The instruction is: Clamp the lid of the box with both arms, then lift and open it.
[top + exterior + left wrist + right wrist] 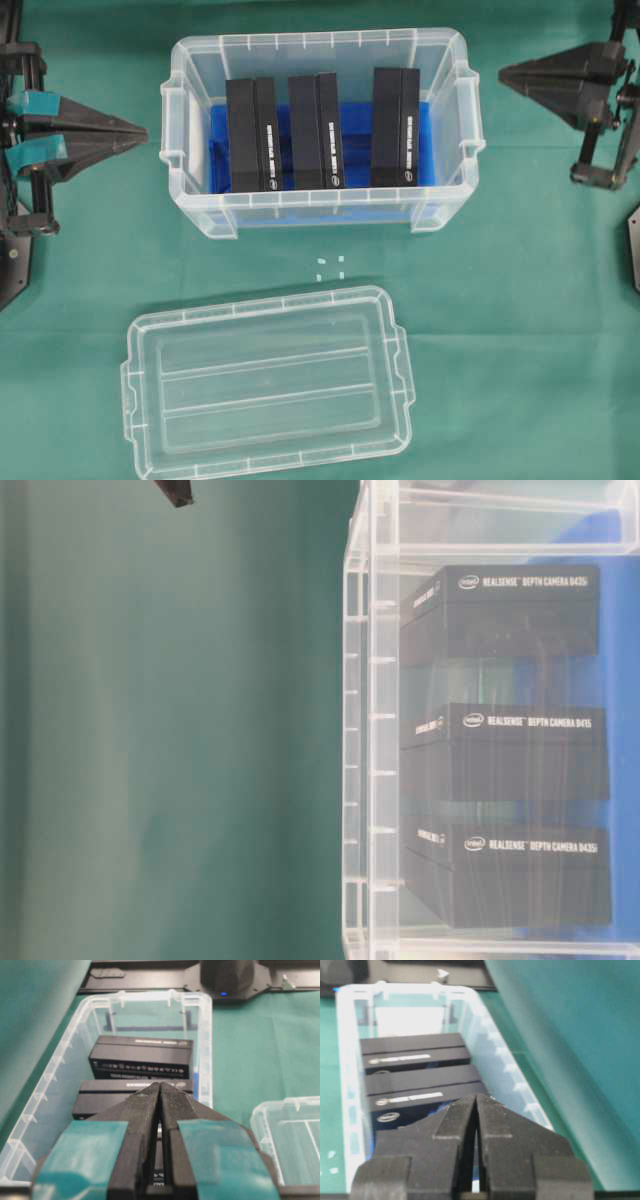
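On the green cloth, at 6 o'clock from the box: the lid [268, 385] lies flat, rim side up, apart from the tub and touched by neither arm.

Box position: the box [318, 205] stands open at 12 o'clock from the lid, between the two grippers, with three black blocks [322, 130] upright on a blue insert [222, 130] inside.

Lid handling: it looks light, thin and somewhat flexible, so a one-sided pinch would probably let it bow or sag. Clear, smooth plastic is likely slippery against hard wedge tips.

Lid grip points: the short ends at 9 and 3 o'clock, where the small side tabs [128, 385] and the raised rim give an edge to bite on. Holding both ends together should keep the panel level.

Box handling: judged stiff and heavier than the lid because of its load, and unlikely to shift easily.

Left gripper [140, 131]: at 9 o'clock from the box, level with its side handle, near but apart from the wall. Both fingers [145, 1110] are pressed together to a point and carry nothing.

Right gripper [505, 72]: at 3 o'clock from the box, off its upper corner, not touching. The wedge halves meet at the tip and hold nothing.

Task state: the lid is already off the box.
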### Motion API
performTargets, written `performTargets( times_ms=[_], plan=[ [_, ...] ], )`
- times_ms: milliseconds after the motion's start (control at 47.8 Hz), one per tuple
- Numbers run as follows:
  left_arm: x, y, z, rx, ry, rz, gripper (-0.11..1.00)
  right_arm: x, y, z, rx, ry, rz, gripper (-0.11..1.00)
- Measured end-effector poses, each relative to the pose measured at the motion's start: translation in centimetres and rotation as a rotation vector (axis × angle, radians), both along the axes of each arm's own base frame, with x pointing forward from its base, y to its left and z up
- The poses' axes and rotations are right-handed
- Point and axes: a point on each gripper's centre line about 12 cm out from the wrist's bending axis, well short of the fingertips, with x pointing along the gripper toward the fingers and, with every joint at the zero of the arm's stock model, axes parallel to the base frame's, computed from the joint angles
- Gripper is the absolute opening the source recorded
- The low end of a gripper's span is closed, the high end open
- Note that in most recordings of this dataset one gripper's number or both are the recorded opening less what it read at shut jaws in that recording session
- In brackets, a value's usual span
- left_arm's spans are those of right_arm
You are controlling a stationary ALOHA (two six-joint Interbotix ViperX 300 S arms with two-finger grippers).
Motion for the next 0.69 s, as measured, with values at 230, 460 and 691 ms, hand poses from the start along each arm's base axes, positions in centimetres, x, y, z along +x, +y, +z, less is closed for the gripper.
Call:
performTargets(
  times_ms=[230, 460, 691],
  plan=[
    [0.02, -0.03, -0.1, 0.0, 0.008, -0.002, 0.02, 0.12, 0.42, 0.0, 0.0, 0.0, 0.018, 0.0],
    [-0.02, -0.06, -0.2, -0.001, 0.017, -0.003, 0.02, 0.15, 0.53, 0.0, -0.001, 0.0, 0.023, 0.0],
    [-0.04, -0.03, -0.33, -0.004, 0.024, -0.001, 0.02, 0.16, 0.6, 0.0, 0.0, 0.0, 0.026, 0.0]
  ],
)
